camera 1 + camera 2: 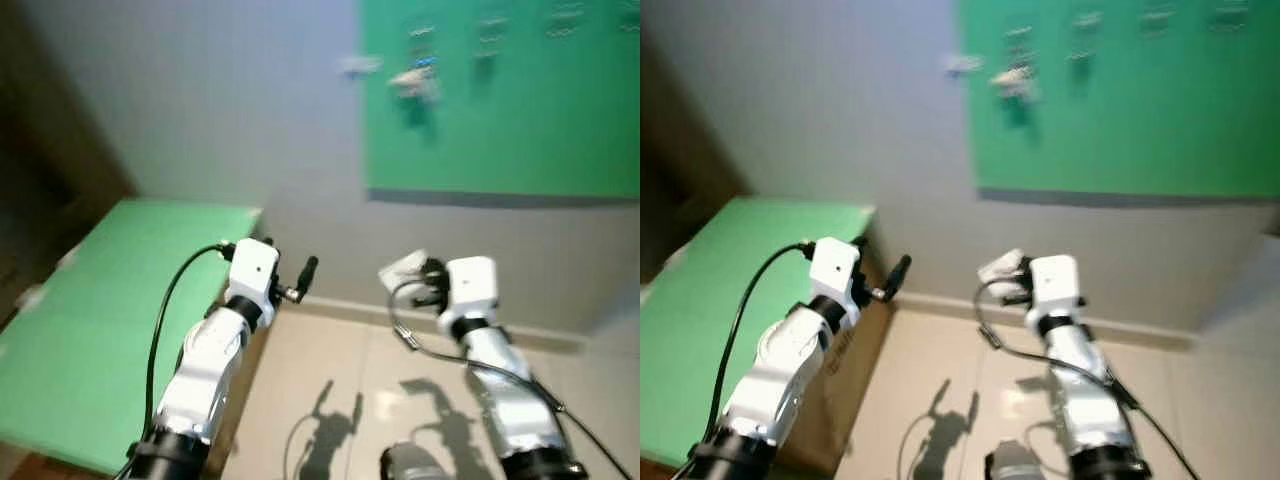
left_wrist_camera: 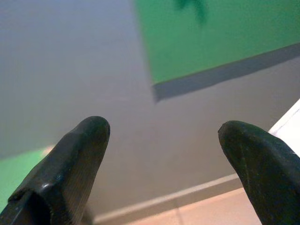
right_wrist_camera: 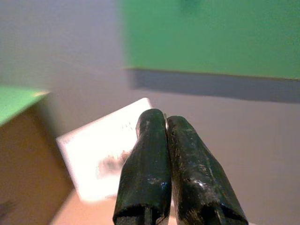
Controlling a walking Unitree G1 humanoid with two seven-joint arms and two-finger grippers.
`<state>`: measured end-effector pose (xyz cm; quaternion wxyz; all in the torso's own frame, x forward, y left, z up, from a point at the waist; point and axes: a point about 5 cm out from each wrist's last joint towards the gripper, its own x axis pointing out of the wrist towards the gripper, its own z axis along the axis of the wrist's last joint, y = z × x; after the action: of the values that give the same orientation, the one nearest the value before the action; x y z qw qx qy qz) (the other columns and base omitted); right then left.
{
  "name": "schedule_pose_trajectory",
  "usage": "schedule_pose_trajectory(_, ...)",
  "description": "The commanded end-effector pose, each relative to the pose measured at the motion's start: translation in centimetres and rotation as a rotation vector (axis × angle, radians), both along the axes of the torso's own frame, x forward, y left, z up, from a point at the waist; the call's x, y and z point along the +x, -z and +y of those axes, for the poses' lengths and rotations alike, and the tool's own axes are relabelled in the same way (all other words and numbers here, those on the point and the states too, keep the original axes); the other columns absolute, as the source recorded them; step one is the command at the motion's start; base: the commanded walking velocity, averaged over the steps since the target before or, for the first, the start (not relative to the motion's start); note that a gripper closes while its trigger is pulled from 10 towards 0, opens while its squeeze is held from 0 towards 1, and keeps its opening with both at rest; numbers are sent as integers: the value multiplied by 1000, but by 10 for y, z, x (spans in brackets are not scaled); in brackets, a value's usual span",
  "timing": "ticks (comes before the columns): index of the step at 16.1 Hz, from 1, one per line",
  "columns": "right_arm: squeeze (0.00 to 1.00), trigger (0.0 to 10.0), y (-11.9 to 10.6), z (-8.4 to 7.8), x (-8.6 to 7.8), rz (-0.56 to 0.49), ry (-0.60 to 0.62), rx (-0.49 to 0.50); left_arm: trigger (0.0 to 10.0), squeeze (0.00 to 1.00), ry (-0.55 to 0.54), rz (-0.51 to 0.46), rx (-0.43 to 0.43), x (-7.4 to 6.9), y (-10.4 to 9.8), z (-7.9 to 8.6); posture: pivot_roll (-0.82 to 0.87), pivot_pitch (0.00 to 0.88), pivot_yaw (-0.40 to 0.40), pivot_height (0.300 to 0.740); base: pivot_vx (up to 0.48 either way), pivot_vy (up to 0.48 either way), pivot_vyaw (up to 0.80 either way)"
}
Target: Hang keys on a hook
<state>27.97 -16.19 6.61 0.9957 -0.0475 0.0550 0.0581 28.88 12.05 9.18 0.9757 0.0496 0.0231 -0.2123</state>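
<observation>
Both arms reach forward: the right gripper [image 3: 166, 123] has its jaws pressed closed on a white tag [image 3: 101, 152], the left gripper [image 2: 164, 133] spread open and empty beside the green counter [image 1: 90, 300]. Blurred keys [image 1: 415, 80] already hang on the green board [image 1: 520, 110], at about twelve o'clock from the right jaws, far above them; the right arm is nearer.

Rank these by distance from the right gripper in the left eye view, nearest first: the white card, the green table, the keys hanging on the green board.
1. White card: pinched at the right gripper.
2. Green table: on the robot's left side.
3. Keys: high on the green board, on the wall ahead.
</observation>
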Motion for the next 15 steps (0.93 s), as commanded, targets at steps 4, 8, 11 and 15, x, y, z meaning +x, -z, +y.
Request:
schedule_pose_trajectory(4,0,0,-4,10,3,-29,-34,-20,10000,0,-18,-11,29,0,1,7,-226,4,149,720,0,-294,0)
schedule_pose_trajectory(8,0,0,-10,3,-1,-81,-1,-25,10000,0,-143,-72,-48,-7,-1,28,-227,15,146,720,0,-458,0)
schedule_pose_trajectory(11,0,0,-8,-14,-8,-88,70,-23,10000,0,-195,-54,-45,-22,10,45,-222,20,145,720,0,-427,0)
schedule_pose_trajectory(15,0,0,-2,-21,-14,-73,105,-10,10000,0,-210,-25,-62,-26,17,50,-217,18,145,720,0,-455,0)
